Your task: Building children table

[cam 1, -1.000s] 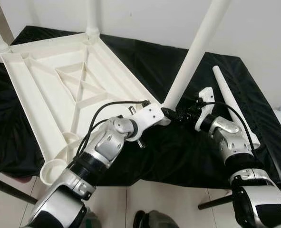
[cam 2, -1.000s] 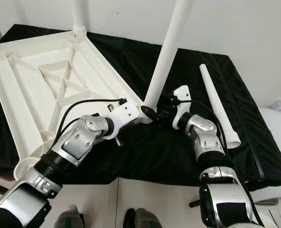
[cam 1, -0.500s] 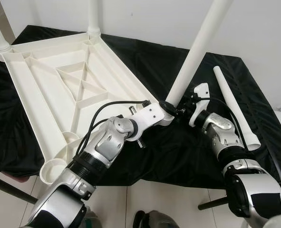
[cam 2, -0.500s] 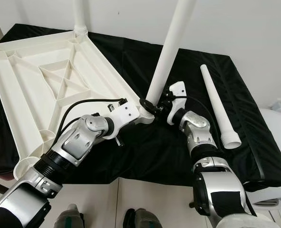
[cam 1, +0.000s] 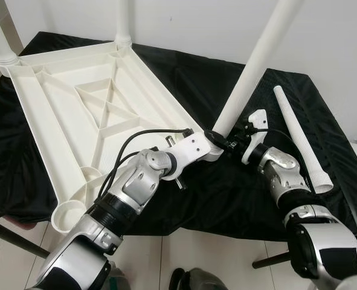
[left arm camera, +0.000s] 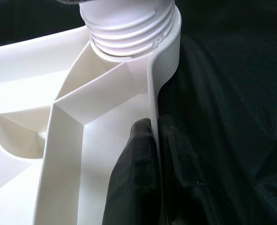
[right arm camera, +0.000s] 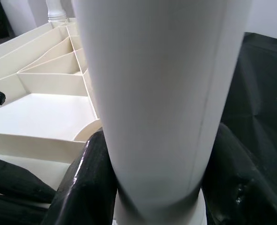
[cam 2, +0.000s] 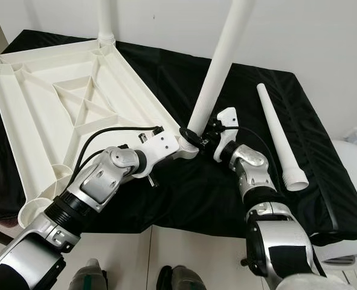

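On the crinkly black cloth (cam 1: 184, 78), the left gripper (left arm camera: 150, 140) pinches the ribbed white tabletop's (cam 1: 75, 115) rim, the right gripper (right arm camera: 152, 187) hugs one smooth round leg (cam 1: 250, 72), and a fourth leg (cam 1: 300, 139) lies loose on the right.

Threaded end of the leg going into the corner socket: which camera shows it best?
Left wrist view: the threaded end sits close up at the tabletop corner. Right wrist view shows the leg shaft between the fingers; in the eye views the grippers cover the joint.

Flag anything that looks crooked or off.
The leg in the right claw leans right at its corner socket, while the two far legs stand straight. One more leg lies loose on the black cloth.
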Motion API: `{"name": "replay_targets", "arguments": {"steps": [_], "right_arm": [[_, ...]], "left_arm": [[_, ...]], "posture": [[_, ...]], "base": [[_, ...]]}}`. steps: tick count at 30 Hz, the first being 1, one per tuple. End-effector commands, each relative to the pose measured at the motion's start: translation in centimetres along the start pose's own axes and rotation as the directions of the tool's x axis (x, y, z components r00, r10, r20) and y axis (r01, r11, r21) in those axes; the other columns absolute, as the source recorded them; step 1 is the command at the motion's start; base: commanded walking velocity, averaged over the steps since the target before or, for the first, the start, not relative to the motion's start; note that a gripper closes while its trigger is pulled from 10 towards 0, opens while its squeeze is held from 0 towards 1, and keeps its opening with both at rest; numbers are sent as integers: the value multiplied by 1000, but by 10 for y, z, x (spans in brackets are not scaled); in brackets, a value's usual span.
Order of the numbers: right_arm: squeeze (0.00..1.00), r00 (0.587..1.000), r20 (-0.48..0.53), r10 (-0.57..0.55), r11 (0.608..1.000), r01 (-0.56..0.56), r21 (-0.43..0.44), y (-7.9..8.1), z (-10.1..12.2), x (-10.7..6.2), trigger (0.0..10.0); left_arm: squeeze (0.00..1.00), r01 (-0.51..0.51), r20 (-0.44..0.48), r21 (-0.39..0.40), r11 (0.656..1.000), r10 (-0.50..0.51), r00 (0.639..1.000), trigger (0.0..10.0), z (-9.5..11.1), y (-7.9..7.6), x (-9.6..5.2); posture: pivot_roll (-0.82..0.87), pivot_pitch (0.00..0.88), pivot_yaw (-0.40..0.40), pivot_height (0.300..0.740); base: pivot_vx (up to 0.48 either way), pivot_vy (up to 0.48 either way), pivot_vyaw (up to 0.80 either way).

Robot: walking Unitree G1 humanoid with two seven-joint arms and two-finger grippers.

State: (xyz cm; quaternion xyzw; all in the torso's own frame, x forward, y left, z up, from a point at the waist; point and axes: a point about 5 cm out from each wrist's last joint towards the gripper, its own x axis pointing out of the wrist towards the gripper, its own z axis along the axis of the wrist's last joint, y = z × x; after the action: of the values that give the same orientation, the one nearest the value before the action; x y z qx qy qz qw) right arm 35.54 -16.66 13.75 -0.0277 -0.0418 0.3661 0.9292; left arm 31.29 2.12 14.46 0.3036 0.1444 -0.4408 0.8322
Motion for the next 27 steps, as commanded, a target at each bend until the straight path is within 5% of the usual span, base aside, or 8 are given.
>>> {"name": "replay_targets", "arguments": {"steps": [1, 13, 18, 27], "right_arm": [[0, 997, -37, -65, 997, 67, 48, 1, -14, -8, 10000], [0, 942, 28, -335, 937, 330, 114, 31, -15, 17, 10000], [0, 878, -12, -479, 863, 474, 177, 40, -5, 35, 10000], [0, 759, -38, -650, 752, 650, 108, 57, 2, 50, 10000]], "left_arm": [[0, -1, 37, 43, 999, 0, 999, 10000, 11, -2, 0], [0, 4, 38, 36, 999, -6, 999, 10000, 10, -6, 1], [0, -1, 35, 32, 999, 0, 999, 10000, 9, -5, 1], [0, -8, 30, 26, 1000, 7, 1000, 10000, 8, -2, 0]], "posture": [[80, 3, -108, 740], [84, 1, -117, 740], [85, 11, -121, 740], [81, 16, -114, 740]], "base": [[0, 0, 0], [0, 0, 0], [0, 0, 0], [0, 0, 0]]}}
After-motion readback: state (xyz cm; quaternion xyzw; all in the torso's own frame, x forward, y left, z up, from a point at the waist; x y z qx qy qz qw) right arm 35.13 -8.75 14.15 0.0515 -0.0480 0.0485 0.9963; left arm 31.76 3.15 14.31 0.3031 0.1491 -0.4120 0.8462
